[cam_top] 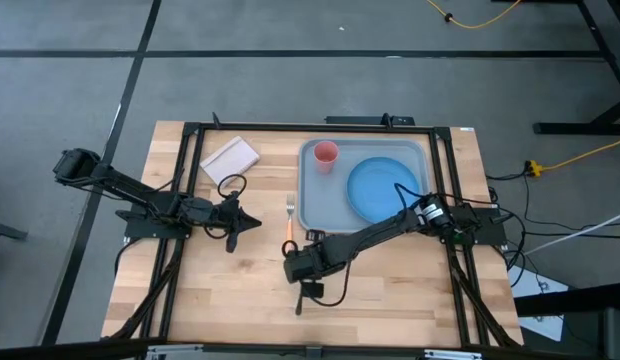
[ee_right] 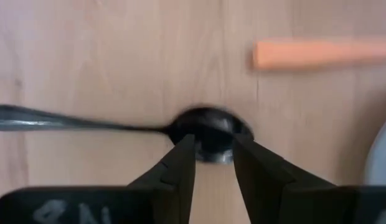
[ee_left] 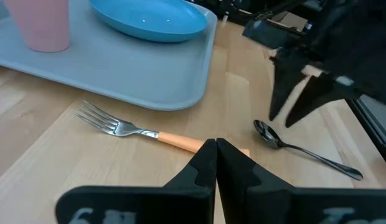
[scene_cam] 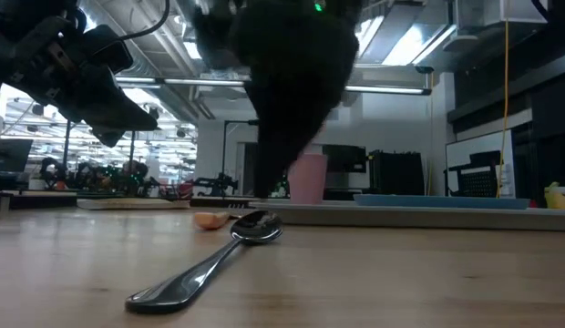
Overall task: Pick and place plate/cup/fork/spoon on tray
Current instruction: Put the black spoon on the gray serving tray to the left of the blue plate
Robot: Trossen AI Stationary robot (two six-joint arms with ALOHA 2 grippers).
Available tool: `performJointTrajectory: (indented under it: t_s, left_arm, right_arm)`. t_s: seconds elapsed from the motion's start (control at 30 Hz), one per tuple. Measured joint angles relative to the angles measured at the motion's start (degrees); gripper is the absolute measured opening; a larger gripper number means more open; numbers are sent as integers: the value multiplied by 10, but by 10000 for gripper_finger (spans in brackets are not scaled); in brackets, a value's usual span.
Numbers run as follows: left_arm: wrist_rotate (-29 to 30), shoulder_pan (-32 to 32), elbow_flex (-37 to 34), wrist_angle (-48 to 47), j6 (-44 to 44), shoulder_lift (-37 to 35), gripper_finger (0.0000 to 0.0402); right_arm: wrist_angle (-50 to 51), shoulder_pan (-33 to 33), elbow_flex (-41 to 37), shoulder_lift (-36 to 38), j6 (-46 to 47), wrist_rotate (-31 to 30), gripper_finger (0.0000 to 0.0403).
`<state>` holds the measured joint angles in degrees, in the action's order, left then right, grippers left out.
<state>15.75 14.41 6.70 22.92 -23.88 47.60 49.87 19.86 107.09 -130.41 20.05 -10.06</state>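
The dark spoon [ee_left: 305, 151] lies flat on the wooden table near its front, with the bowl [ee_right: 208, 124] toward the fork. My right gripper [ee_right: 213, 146] hovers open just above that bowl, pointing steeply down, a finger on either side and clear of it. The orange-handled fork [ee_left: 127, 129] lies on the table beside the tray's left rim. The grey-blue tray [cam_top: 312, 205] holds the blue plate [cam_top: 383, 188] and the pink cup [cam_top: 325, 153]. My left gripper [ee_left: 216, 146] waits shut left of the fork, above the table.
A small pale flat rectangle [cam_top: 230, 155] lies at the table's far left. Black frame rails [cam_top: 190, 180] run along the table's sides and back. Bare wood shows in front of the tray and around the spoon.
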Motion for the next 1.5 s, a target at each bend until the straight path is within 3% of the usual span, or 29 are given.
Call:
performJointTrajectory:
  t_s: [0.23,0.43,0.57,0.73,0.9,1.27,1.5]
  left_arm:
    - [0,0,0,0,0,0,0]
    - [0,0,0,0,0,0,0]
    - [0,0,0,0,4,0,0]
    - [0,0,0,0,4,0,0]
    - [0,0,0,1,4,0,0]
    - [0,0,0,1,4,0,0]
    - [0,0,0,0,4,0,0]
  right_arm:
    - [-4,-1,63,0,-6,-1,112]
    - [-30,18,107,1,114,87,112]
    - [-72,45,81,1,176,86,112]
    - [-133,60,19,-3,276,22,112]
    - [-183,60,-34,-4,340,17,112]
    - [-222,60,-63,-4,369,22,112]
    - [-261,60,-63,-25,373,60,112]
